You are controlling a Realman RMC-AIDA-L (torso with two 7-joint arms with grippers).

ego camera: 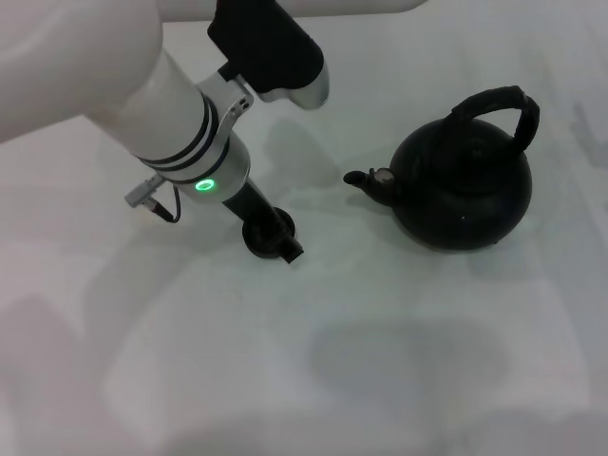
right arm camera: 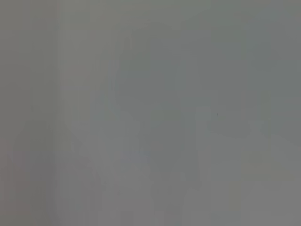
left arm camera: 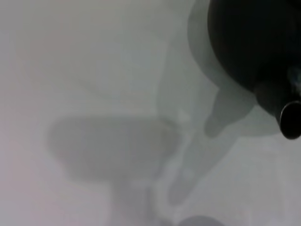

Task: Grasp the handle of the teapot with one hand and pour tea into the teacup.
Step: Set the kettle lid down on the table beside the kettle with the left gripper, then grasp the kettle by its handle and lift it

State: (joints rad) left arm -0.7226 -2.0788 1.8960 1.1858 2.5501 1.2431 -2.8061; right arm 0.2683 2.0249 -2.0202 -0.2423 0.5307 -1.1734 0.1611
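The round matte black teapot (ego camera: 465, 190) stands on the white table at the right of the head view. Its arched handle (ego camera: 496, 103) rises over the top and nothing holds it. Its short spout (ego camera: 359, 178) points toward the small dark teacup (ego camera: 261, 235), which rests on the table left of it. My left gripper (ego camera: 281, 241) reaches down from the upper left and is opening at the teacup's rim. The left wrist view shows the teapot's body (left arm camera: 254, 42) and spout tip (left arm camera: 290, 120) close by. My right gripper is out of view.
The white table (ego camera: 399, 361) stretches all around with soft shadows on it. My left arm's white forearm (ego camera: 142, 104) fills the upper left of the head view. The right wrist view shows only a blank grey surface.
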